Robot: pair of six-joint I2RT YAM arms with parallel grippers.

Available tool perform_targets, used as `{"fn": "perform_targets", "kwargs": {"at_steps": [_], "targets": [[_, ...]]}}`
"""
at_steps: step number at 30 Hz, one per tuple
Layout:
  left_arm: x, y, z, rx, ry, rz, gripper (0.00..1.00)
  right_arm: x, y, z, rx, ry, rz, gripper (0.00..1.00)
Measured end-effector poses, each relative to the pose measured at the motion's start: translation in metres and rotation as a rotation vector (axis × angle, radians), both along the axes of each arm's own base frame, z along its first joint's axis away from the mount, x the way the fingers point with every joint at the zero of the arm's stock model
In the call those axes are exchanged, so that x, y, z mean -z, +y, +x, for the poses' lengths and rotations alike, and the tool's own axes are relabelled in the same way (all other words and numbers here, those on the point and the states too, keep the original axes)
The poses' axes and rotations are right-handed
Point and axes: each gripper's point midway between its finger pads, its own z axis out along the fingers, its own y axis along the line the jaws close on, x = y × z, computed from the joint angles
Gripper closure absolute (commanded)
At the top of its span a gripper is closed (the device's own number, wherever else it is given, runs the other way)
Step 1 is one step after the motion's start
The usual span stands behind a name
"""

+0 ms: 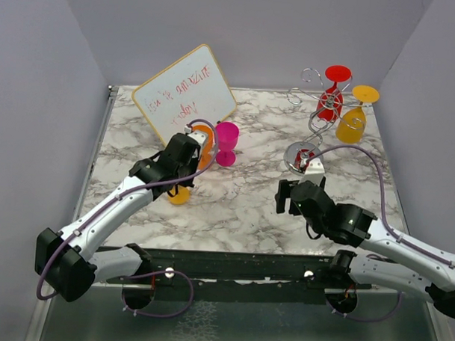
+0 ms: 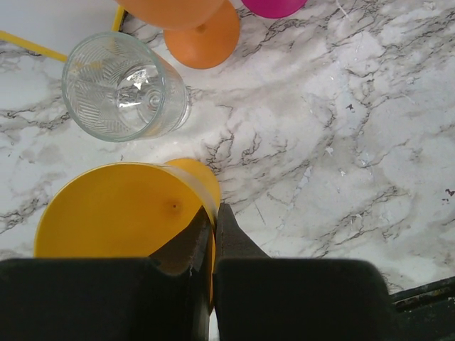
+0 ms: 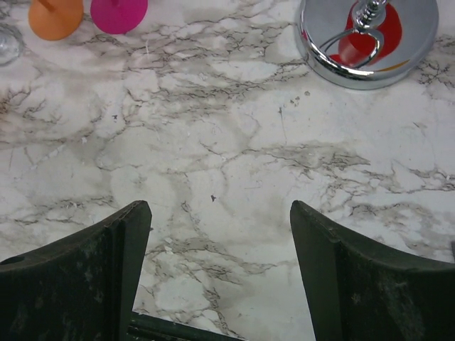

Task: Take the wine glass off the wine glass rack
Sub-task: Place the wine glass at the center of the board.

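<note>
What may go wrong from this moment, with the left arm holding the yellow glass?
The left gripper pinches only the rim of the yellow glass, so it may slip or tip.
The clear glass and the orange glass stand close by and may be knocked.
The right gripper, open near the wine glass rack, may nudge it and shake the hanging red glass.

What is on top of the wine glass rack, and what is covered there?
A red glass and a yellow glass hang upside down from the wine glass rack; its left scroll arms are bare. The glasses cover any wire behind them.
</note>
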Motion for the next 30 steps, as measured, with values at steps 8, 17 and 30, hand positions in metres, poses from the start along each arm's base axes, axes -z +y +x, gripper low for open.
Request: {"fn": "perform_targets", "kwargs": {"at_steps": [8,17,30], "targets": [[0.012,0.004,-0.003,-0.007,0.009,0.018,0.91,-0.044,0.009,0.007,-0.020,-0.063,0.050,0.15],[0.007,0.003,0.005,-0.010,-0.025,0.006,0.55,-0.093,0.015,0.013,-0.053,-0.128,0.072,0.15],[-0.019,0.006,0.000,-0.025,-0.089,-0.057,0.22,-0.152,0.019,0.030,-0.045,-0.113,-0.031,0.11]]}}
